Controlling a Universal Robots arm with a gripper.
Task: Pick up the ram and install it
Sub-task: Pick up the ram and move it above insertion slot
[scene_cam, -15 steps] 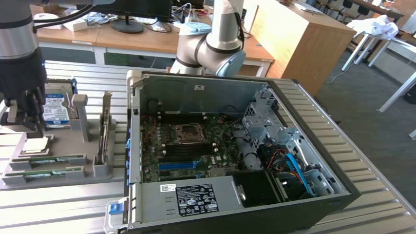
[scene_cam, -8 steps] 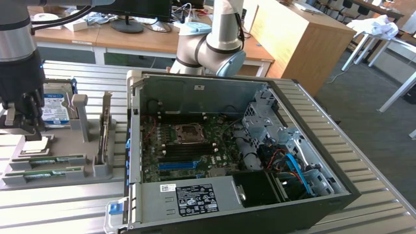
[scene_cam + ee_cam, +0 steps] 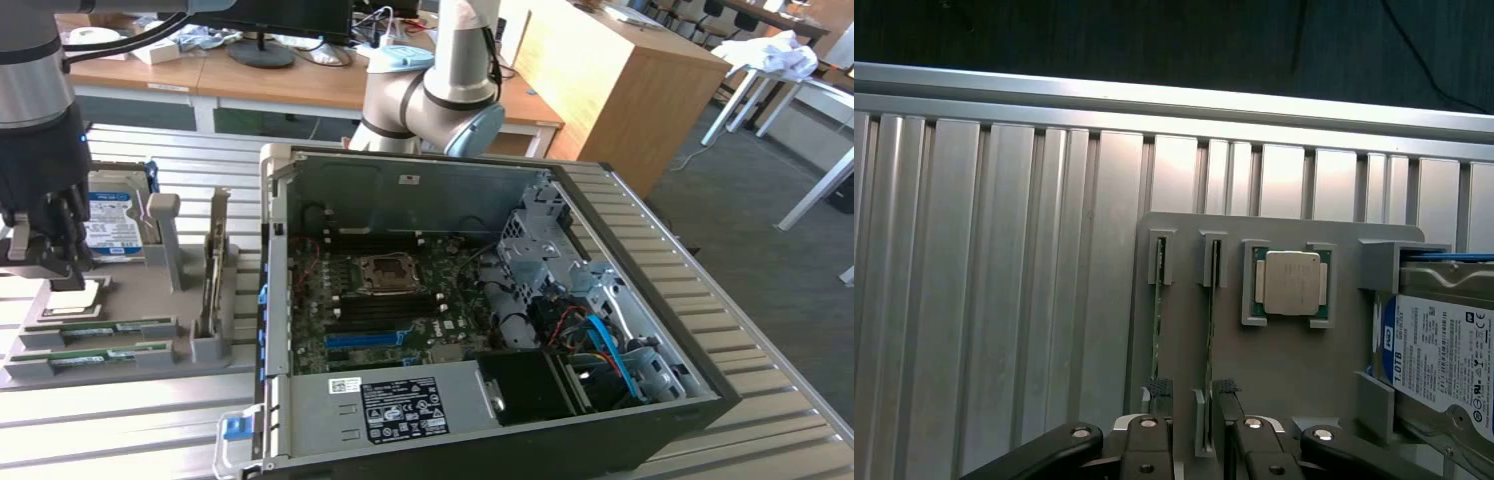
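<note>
Black two-finger gripper (image 3: 1192, 392) is hovering, fingers spread, straddling long thin green ram stick (image 3: 1210, 320) in grey tray (image 3: 1284, 370); I'd be centring squarely, avoiding neighbouring stick (image 3: 1159, 300).

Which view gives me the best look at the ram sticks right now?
The exterior view: both ram sticks stand in the grey holder with their green faces showing. The wrist view sees them edge-on as thin lines, one between the open fingers.

The wrist view crops the pincer (image 3: 1192, 390) and hard drive (image 3: 1439, 350).
</note>
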